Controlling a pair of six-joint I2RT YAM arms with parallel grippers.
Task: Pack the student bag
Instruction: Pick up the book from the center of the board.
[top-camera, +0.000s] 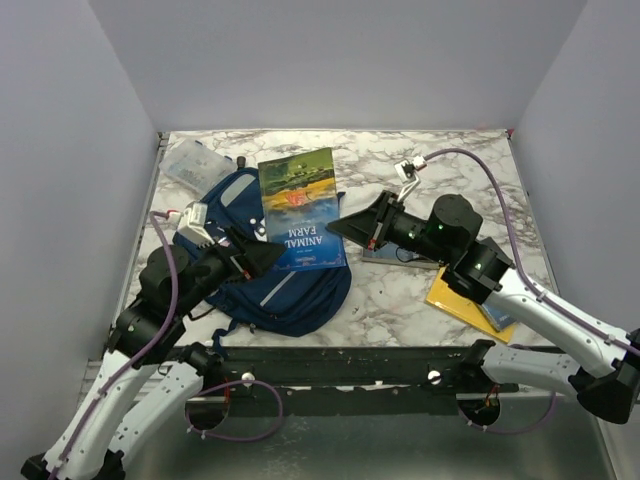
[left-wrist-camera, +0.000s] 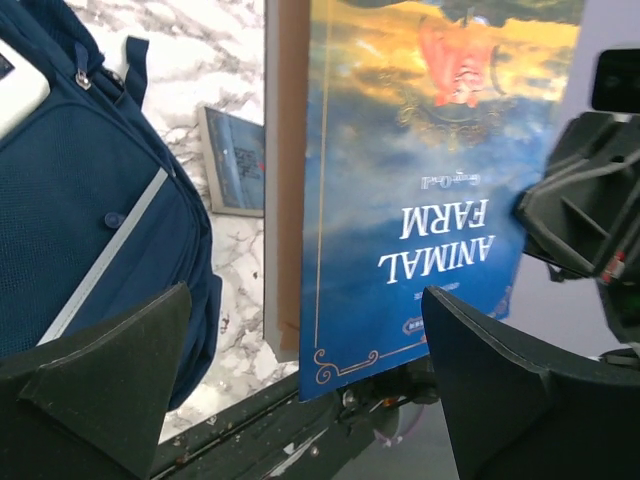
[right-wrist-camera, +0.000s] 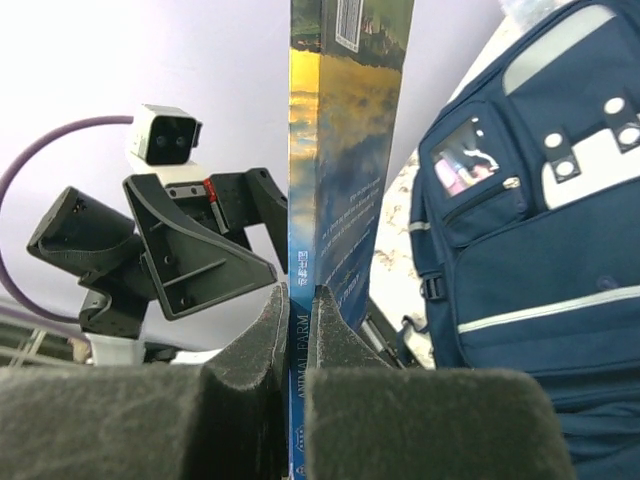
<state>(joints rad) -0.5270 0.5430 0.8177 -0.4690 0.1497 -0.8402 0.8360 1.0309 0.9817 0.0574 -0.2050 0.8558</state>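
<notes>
Currently, Animal Farm book (top-camera: 298, 200) clamped in right gripper (top-camera: 336, 228) over student bag (top-camera: 290, 298); left gripper (top-camera: 263, 251) alongside, jaws wide apart.

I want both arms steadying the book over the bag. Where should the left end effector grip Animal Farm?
Probably the long page edge of the Animal Farm book, opposite the spine side pinched by the right end effector. Bring the open left end effector in from the robot's left, straddling the book's thin thickness; its cover is too broad to span.
</notes>
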